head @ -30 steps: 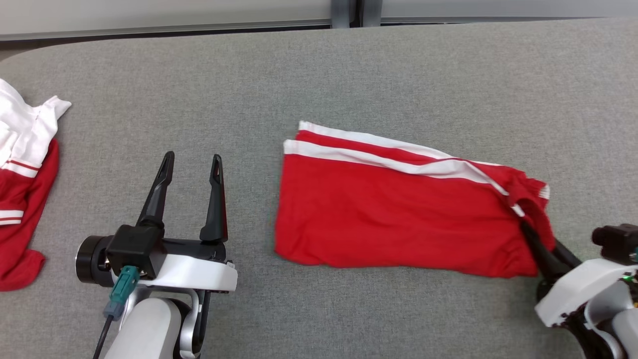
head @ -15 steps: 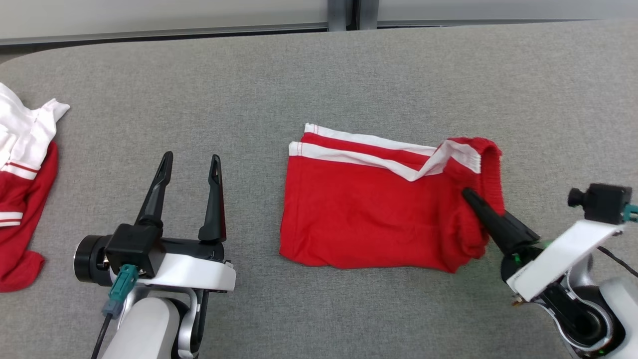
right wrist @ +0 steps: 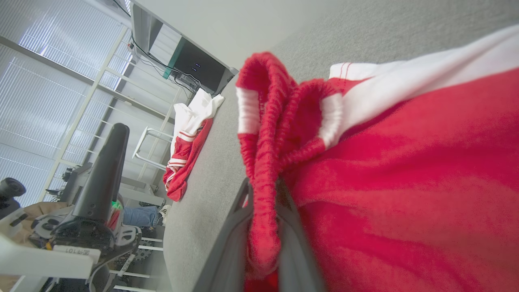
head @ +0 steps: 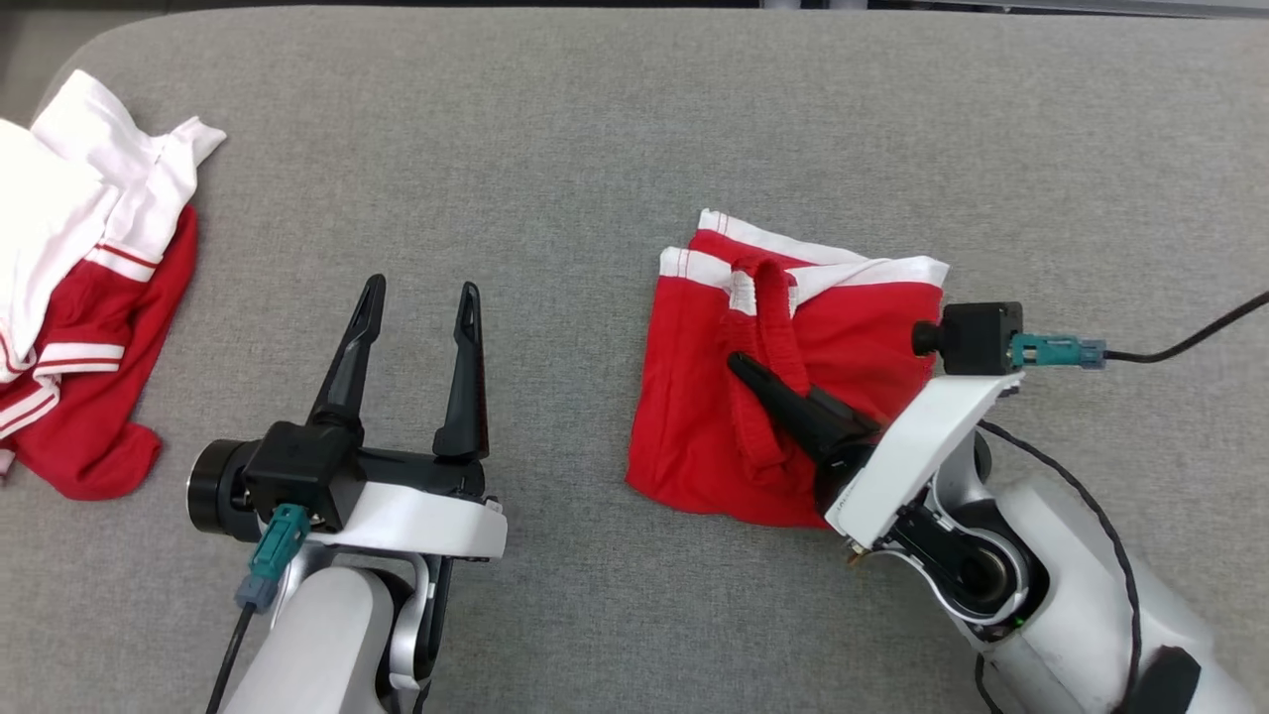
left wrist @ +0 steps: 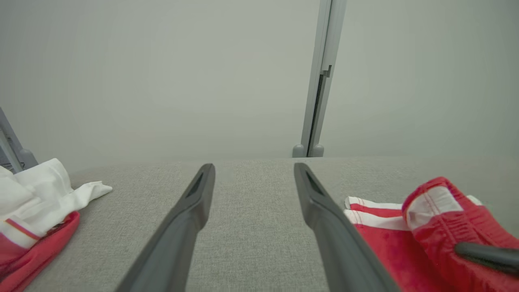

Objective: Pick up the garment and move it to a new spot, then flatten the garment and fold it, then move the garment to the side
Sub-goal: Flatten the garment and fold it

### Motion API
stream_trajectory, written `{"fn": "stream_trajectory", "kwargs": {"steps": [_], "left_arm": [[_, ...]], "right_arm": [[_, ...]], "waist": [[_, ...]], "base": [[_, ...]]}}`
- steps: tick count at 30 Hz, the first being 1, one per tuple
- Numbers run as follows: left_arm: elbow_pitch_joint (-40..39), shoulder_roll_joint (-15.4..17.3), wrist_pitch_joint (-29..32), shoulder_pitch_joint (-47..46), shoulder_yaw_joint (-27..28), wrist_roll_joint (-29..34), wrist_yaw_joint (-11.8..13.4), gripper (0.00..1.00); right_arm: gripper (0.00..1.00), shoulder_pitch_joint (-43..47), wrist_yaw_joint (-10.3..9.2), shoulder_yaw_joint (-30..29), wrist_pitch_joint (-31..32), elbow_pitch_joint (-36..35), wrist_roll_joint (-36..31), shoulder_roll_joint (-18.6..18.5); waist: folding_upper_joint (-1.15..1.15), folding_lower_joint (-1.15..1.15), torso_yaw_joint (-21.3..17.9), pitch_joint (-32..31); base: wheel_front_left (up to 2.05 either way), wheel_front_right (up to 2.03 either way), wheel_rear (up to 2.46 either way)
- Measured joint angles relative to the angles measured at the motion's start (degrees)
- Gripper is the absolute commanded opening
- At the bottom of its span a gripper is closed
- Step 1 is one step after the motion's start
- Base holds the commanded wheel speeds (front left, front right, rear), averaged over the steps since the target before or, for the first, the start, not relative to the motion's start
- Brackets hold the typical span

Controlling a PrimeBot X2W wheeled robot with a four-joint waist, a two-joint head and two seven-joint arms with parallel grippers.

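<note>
Whereas the red shorts (head: 694,436) lay spread long a second ago, their waistband (head: 776,337) now lies doubled over them, right of the left gripper (head: 416,297); the right gripper (head: 739,365) rests atop, pinching that waistband; the left gripper stands wide, empty.

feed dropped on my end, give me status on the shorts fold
Left gripper open, clear of the cloth. Right gripper shut on the waistband, held over the red shorts mid-fold. Nothing in the way; other red and white garment lies far left.
</note>
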Motion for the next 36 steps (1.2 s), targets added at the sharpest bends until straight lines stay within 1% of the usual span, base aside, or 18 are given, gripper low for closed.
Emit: {"fn": "stream_trajectory", "kwargs": {"steps": [3,4,5,6,7,9,14,17,19,22,27,31,34,36], "left_arm": [[0.2,-0.2,-0.3,-0.4,0.0,0.0,0.0,1.00],[0.2,-0.3,-0.3,-0.7,0.0,0.0,0.0,1.00],[0.3,-0.3,-0.3,-0.7,0.0,0.0,0.0,1.00],[0.5,-0.4,-0.3,-0.7,0.1,0.0,0.0,1.00],[0.5,-0.4,-0.3,-0.7,0.1,0.0,0.0,1.00],[0.6,-0.5,-0.4,-0.8,0.1,0.0,0.0,1.00],[0.9,-0.6,-0.5,-1.0,0.7,0.2,0.0,1.00],[1.0,-0.5,-0.5,-1.0,1.0,0.4,0.0,1.00],[1.0,-0.3,-0.5,-1.0,1.2,0.4,0.1,1.00],[0.8,0.1,-0.5,-0.9,1.7,0.5,0.5,1.00],[0.2,1.2,-0.6,-0.2,2.7,0.6,1.1,1.00],[-0.3,2.0,-0.6,1.4,3.4,0.4,1.6,1.00],[-0.8,2.7,-0.4,3.0,4.0,0.3,2.1,1.00],[-1.1,3.3,-0.2,4.1,4.4,0.3,2.4,1.00]], "right_arm": [[0.00,-2.3,0.00,2.1,-2.5,2.7,-0.5,0.6],[0.34,-3.0,0.00,2.7,-3.6,3.4,-0.9,0.6],[0.49,-3.6,0.00,3.3,-4.7,3.9,-1.1,0.7],[1.00,-4.6,0.00,5.3,-7.1,4.2,-1.9,0.6],[1.00,-4.6,0.00,5.3,-7.1,4.2,-1.9,0.6],[1.00,-5.4,0.00,7.4,-9.9,3.6,-2.4,0.3],[1.00,-7.4,0.00,11.8,-19.9,1.2,-5.5,-2.0],[1.00,-8.1,0.00,12.1,-26.3,1.1,-8.2,-4.4],[1.00,-8.3,0.00,10.9,-28.3,1.4,-10.3,-5.8],[1.00,-7.0,0.01,6.0,-29.2,1.5,-13.5,-7.9],[1.00,0.9,0.01,-8.9,-29.4,-1.7,-20.3,-9.1],[1.00,8.4,0.00,-18.4,-29.4,-4.1,-25.2,-9.0],[1.00,13.0,0.00,-22.8,-29.4,-6.0,-28.7,-8.5],[1.00,15.3,0.01,-24.6,-29.4,-7.3,-30.9,-8.0]], "waist": [[0.00,0.00,1.0,1.0],[0.00,0.00,1.3,1.3],[0.00,0.00,1.5,1.5],[0.00,0.00,1.6,1.9],[0.00,0.00,1.6,1.9],[0.00,0.00,1.6,2.1],[0.00,0.00,0.7,1.9],[0.00,0.00,-0.3,1.5],[0.00,0.00,-1.1,1.1],[0.00,0.00,-2.4,0.4],[0.00,0.00,-4.6,-0.7],[0.00,0.00,-6.1,-2.1],[0.00,0.00,-7.0,-3.3],[0.00,0.00,-7.5,-4.2]], "base": [[0.00,0.00,0.00],[0.00,0.00,0.00],[0.00,0.00,0.00],[0.00,0.00,0.00],[0.00,0.00,0.00],[0.00,0.00,0.00],[0.00,0.00,0.00],[0.00,0.00,0.00],[0.00,0.00,0.00],[0.00,0.00,0.00],[0.00,0.00,0.00],[0.00,0.00,0.00],[0.00,0.00,0.00],[0.00,0.00,0.00]]}}
